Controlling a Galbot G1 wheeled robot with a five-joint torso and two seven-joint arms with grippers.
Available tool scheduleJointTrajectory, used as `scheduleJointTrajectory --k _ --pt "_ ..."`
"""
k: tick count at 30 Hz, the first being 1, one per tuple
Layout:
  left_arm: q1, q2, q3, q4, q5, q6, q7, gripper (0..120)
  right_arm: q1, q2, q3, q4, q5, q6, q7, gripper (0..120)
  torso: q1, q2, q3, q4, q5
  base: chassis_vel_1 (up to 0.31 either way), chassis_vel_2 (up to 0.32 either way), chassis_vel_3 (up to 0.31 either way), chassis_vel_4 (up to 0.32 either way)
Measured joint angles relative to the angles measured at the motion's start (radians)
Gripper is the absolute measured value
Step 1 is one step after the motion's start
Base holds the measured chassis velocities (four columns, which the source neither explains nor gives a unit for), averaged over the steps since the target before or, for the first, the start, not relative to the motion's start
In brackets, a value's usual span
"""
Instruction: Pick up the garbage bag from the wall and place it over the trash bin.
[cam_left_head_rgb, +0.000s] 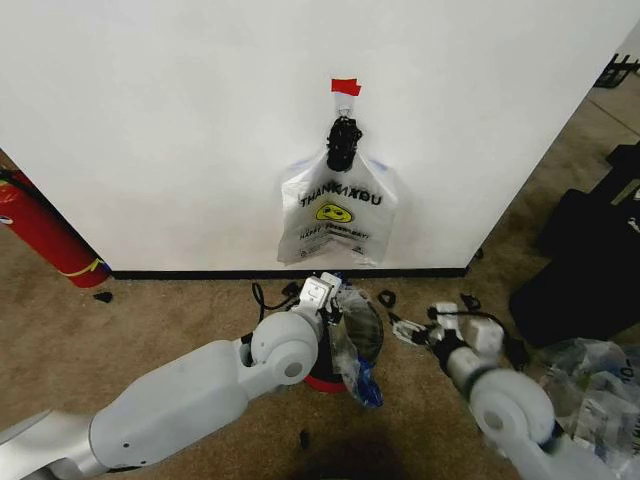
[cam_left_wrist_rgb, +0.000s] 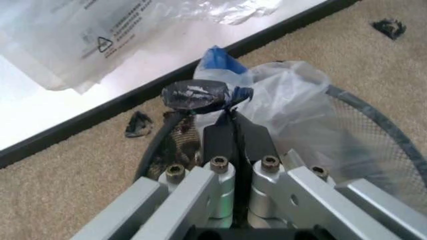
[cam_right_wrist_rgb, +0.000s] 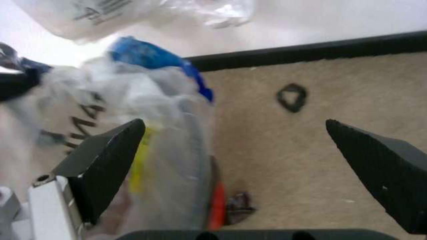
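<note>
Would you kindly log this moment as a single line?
left gripper: shut on garbage bag, at trash bin rim | right gripper: open, beside bin | smiley bag: hanging on wall

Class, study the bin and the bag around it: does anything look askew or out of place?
Yes. The garbage bag sits bunched on one side of the trash bin, part spilling down outside, not spread over the rim. The left gripper pinches it; the right gripper is open beside it.
</note>
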Motion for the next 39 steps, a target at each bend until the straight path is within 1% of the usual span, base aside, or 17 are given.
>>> scheduleJointTrajectory --k 2,4,6,7,12,13,15,17,19,30,34,35,36,39 --pt "0.003 0.011 -0.006 -0.007 -0.002 0.0 0.002 0 0.045 0.014 -0.025 -0.005 0.079 -0.052 0.059 100 0.0 0.0 0.0 0.0002 0.0 0.0 0.0 0.0 0.0" --pt "0.009 0.017 -0.01 -0.014 -0.002 0.0 0.003 0 0.08 0.03 -0.046 -0.014 0.147 -0.076 0.128 100 0.0 0.0 0.0 0.0001 -0.0001 0.0 0.0 0.0 0.0" --pt "0.015 0.019 -0.013 -0.019 -0.001 0.0 0.005 0 0.112 0.047 -0.069 -0.027 0.205 -0.08 0.196 100 0.0 0.0 0.0 0.0 0.0 0.0 0.0 0.0 0.0" --pt "0.015 0.019 -0.013 -0.019 -0.001 0.0 0.005 0 0.112 0.047 -0.069 -0.027 0.205 -0.08 0.196 100 0.0 0.0 0.0 0.0 0.0 0.0 0.0 0.0 0.0" --pt "0.026 0.027 -0.023 -0.021 0.001 0.0 0.005 0 0.169 0.082 -0.127 -0.064 0.284 -0.081 0.341 100 0.0 0.0 0.0 0.0001 -0.0001 0.0 0.0 0.0 0.0" --pt "0.026 0.027 -0.023 -0.021 0.001 0.0 0.005 0 0.169 0.082 -0.127 -0.064 0.284 -0.081 0.341 100 0.0 0.0 0.0 0.0001 -0.0001 0.0 0.0 0.0 0.0" --pt "0.033 0.029 -0.026 -0.022 0.002 -0.001 0.005 0 0.183 0.097 -0.138 -0.084 0.339 -0.081 0.413 100 0.0 0.0 0.0 0.0001 -0.0001 0.0 0.0 0.0 0.0" --pt "0.039 0.029 -0.028 -0.022 0.005 -0.001 0.006 0 0.191 0.106 -0.146 -0.098 0.375 -0.081 0.452 100 0.0 0.0 0.0 0.0001 -0.0001 0.0 0.0 0.0 0.0" --pt "0.043 0.027 -0.029 -0.022 0.008 -0.002 0.008 0 0.195 0.11 -0.155 -0.109 0.398 -0.08 0.469 100 0.0 0.0 0.0 0.0 -0.0001 0.0 0.0 0.0 0.0" --pt "0.036 0.017 -0.023 -0.014 0.015 -0.004 0.012 0 0.22 0.128 -0.177 -0.162 0.411 -0.078 0.487 100 0.0 0.0 0.0 0.0 -0.0001 0.0 0.0 0.0 0.0" --pt "0.036 0.014 -0.023 -0.013 0.015 -0.004 0.012 0 0.23 0.131 -0.178 -0.183 0.419 -0.078 0.48 88 0.0 0.0 0.0 0.0 -0.0001 0.0 0.0 0.0 0.0" --pt "0.036 0.014 -0.023 -0.013 0.015 -0.004 0.012 0 0.23 0.131 -0.178 -0.183 0.419 -0.078 0.48 88 0.0 0.0 0.0 0.0 -0.0001 0.0 0.0 0.0 0.0" --pt "0.037 0.013 -0.025 -0.013 0.015 -0.005 0.012 0 0.237 0.133 -0.18 -0.192 0.423 -0.078 0.478 81 0.0 0.0 0.0 0.0 0.0 0.0 0.0 0.0 0.0" --pt "0.045 0.013 -0.028 -0.013 0.014 -0.005 0.013 0 0.252 0.137 -0.191 -0.205 0.426 -0.077 0.477 70 0.0 0.0 0.0 0.0002 -0.0001 0.0 0.0 0.0 0.0"
